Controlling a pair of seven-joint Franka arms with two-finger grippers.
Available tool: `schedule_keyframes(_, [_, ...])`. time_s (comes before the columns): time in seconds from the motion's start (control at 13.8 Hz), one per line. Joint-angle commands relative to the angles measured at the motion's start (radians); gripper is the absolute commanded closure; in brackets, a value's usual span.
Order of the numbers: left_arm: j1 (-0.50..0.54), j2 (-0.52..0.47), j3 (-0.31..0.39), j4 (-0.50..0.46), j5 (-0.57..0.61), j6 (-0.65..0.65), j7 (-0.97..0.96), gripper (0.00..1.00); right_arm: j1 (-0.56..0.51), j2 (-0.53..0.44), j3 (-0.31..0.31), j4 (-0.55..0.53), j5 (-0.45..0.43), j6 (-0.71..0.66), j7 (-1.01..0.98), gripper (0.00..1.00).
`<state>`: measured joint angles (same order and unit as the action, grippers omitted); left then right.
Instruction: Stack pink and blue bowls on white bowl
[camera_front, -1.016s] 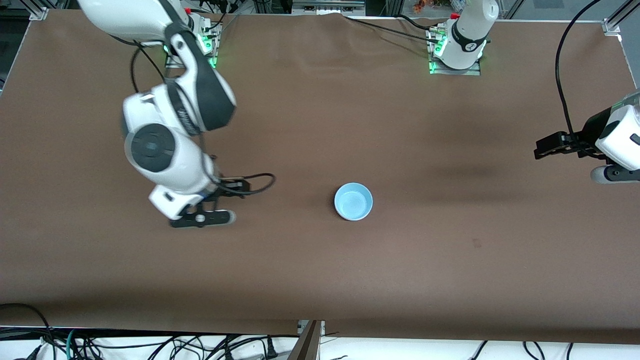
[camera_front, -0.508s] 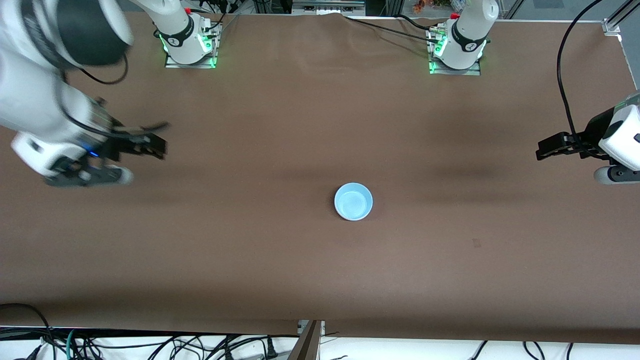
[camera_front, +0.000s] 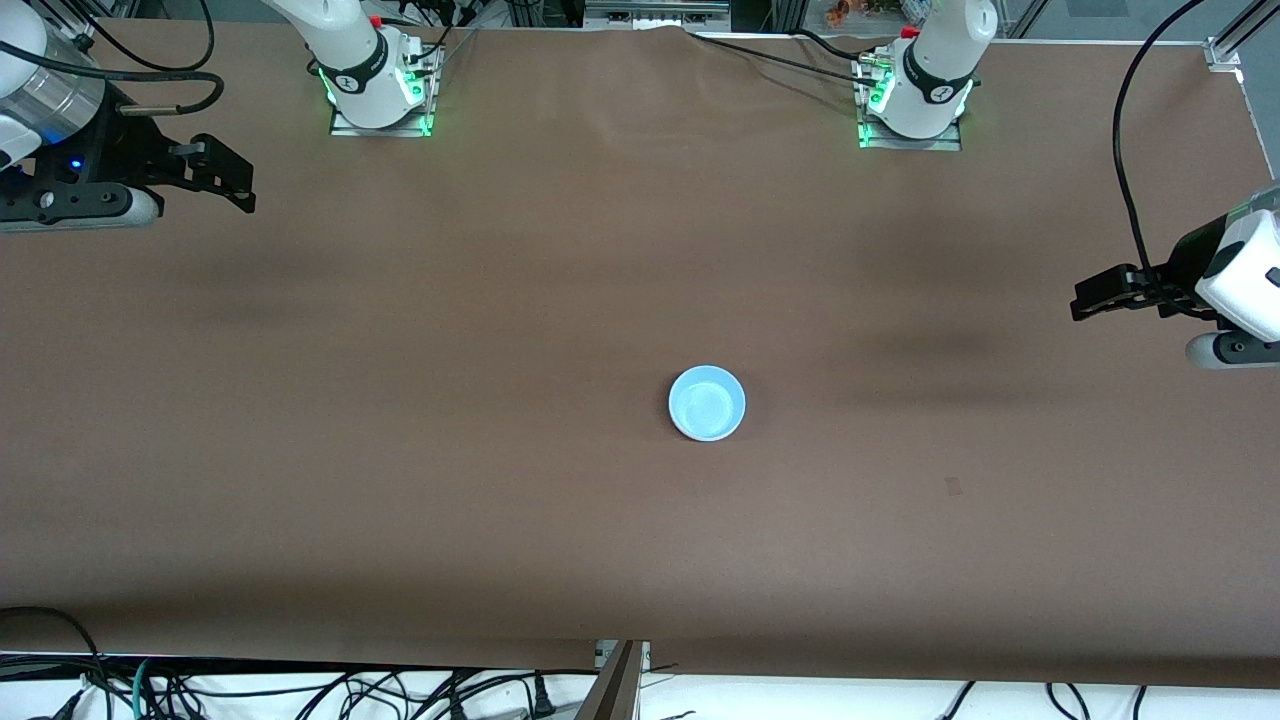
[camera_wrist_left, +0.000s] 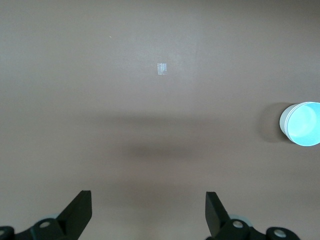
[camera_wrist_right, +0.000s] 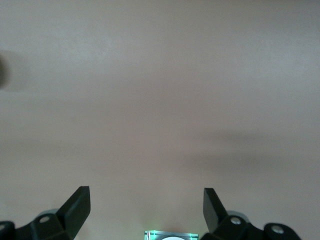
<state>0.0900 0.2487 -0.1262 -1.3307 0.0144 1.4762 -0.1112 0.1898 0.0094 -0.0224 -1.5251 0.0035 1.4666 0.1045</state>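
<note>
The light blue bowl (camera_front: 707, 402) sits mid-worktop (camera_front: 500, 500) – likely topping the stack. Both arms wait at their ends: left gripper (camera_wrist_left: 148, 212) and right gripper (camera_wrist_right: 146, 209), fingers wide apart, empty.

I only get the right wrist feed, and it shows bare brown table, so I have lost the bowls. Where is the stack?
Observer: One stack stands mid-table, the blue bowl on top.
Operator: Is white under it?
Observer: The left wrist view shows a white rim around the blue.
Operator: And pink?
Observer: No pink shows in any view.
Operator: Where are the grippers?
Observer: The left gripper hangs open over its end of the table, the right gripper open over the other end; neither holds anything.
</note>
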Motion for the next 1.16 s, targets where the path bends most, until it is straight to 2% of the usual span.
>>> schedule_keyframes(0.0, [-0.001,0.015,-0.004,0.033,0.016,-0.016,0.015,0.0,-0.01,0.007,0.007,-0.015,0.003,0.029,-0.015,0.0])
schedule_keyframes(1.09, [-0.006,0.017,-0.004,0.034,0.018,-0.014,0.012,0.0,-0.016,0.018,0.007,0.008,-0.002,0.031,-0.065,0.0])
